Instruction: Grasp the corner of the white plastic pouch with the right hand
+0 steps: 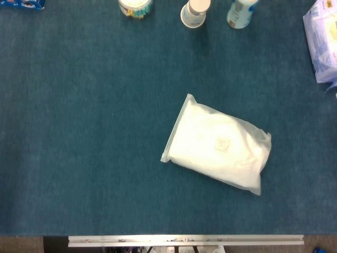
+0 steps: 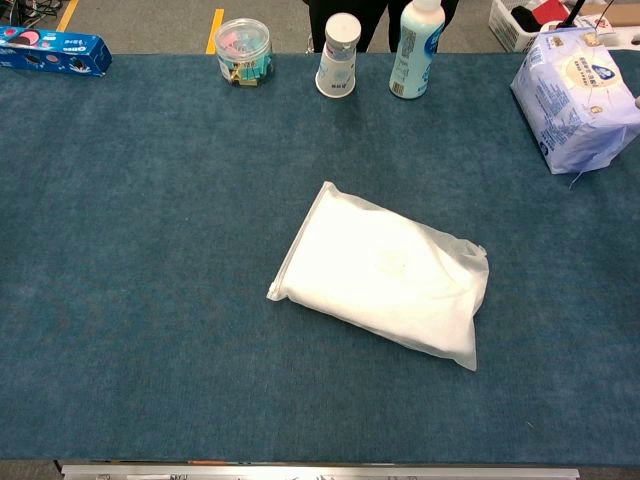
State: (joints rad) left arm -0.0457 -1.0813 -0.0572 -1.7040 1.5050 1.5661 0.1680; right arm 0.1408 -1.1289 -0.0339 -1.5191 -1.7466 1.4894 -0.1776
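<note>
Head view: the white plastic pouch (image 1: 218,147) lies flat on the blue bench (image 1: 79,132), a little right of centre, turned at an angle so its sealed strip faces the left. Neither robot hand shows here, so their state cannot be told from this view. Along the far edge stand a clear tub (image 1: 136,7) and two bottles (image 1: 241,12); a pale blue wrapped pack (image 1: 322,42) sits at the far right.

Chest view: the pouch (image 2: 385,278) is again alone in the middle of the bench (image 2: 130,250), well apart from the tub (image 2: 244,52), bottles (image 2: 338,56), the blue pack (image 2: 578,96) and a blue biscuit box (image 2: 52,52) at far left. No robot hand is in view here either.

The pouch looks soft, lightly stuffed and probably light, with a smooth film likely to slip. Its near right corner (image 2: 466,358) tapers to a flat flap, seemingly the best place for the right robot hand to pinch.
</note>
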